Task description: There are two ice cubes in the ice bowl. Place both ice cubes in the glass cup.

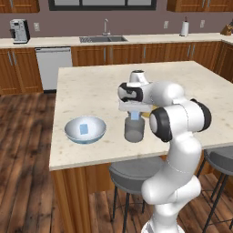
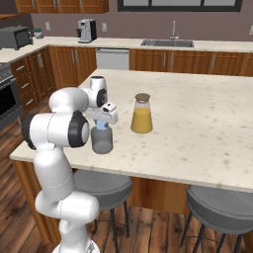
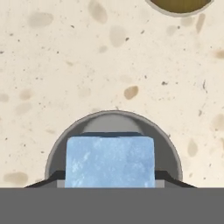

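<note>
My gripper [image 1: 135, 113] is shut on one pale-blue ice cube [image 1: 135, 117], holding it just above the mouth of the smoky grey glass cup [image 1: 134, 132] near the island's front edge. From the right base view the held ice cube [image 2: 101, 126] hangs over the glass cup [image 2: 102, 142]. Looking down the hand, the ice cube [image 3: 110, 161] sits between the fingers of the gripper [image 3: 110, 180], with the cup's round opening [image 3: 112, 123] right beneath it. The other ice cube [image 1: 83, 129] lies in the ice bowl [image 1: 72, 133], left of the cup.
A tan-lidded jar [image 2: 142, 114] of yellow liquid stands just behind the cup; its edge [image 3: 179, 5] shows in the hand view. Stools [image 1: 132, 171] [image 2: 222, 207] stand under the island's front edge. Sink and coffee machine are on the far counter.
</note>
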Available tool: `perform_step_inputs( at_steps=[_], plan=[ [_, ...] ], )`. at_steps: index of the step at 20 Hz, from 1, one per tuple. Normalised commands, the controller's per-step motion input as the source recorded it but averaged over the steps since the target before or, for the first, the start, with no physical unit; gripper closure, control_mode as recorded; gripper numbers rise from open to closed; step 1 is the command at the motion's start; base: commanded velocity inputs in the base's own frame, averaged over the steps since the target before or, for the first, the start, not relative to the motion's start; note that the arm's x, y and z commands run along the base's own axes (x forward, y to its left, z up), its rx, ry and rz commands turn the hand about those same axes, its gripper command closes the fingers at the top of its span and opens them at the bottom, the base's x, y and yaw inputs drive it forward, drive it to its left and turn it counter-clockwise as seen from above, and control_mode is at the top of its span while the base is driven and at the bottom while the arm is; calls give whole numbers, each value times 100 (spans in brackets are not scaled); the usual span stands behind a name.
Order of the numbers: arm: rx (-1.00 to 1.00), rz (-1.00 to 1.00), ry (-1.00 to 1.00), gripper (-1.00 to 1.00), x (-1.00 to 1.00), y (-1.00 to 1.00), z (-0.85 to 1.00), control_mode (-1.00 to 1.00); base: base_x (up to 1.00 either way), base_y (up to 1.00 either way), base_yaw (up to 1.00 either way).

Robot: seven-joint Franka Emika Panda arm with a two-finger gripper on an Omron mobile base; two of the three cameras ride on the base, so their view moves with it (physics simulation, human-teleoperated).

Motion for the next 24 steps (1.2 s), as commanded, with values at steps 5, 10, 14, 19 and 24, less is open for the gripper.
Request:
perform_step_inputs(
  at_steps=[5, 10, 14, 19, 24],
  plan=[
    [-3, 0, 0, 100, 3, 0, -24, -100, 0, 0, 0],
    [-4, 0, 0, 100, 0, 0, -23, -100, 0, 0, 0],
    [0, 0, 0, 100, 0, 0, -14, -100, 0, 0, 0],
    [0, 0, 0, 100, 0, 0, 0, -100, 0, 0, 0],
    [0, 0, 0, -100, 0, 1, 5, -100, 0, 0, 0]
  ],
)
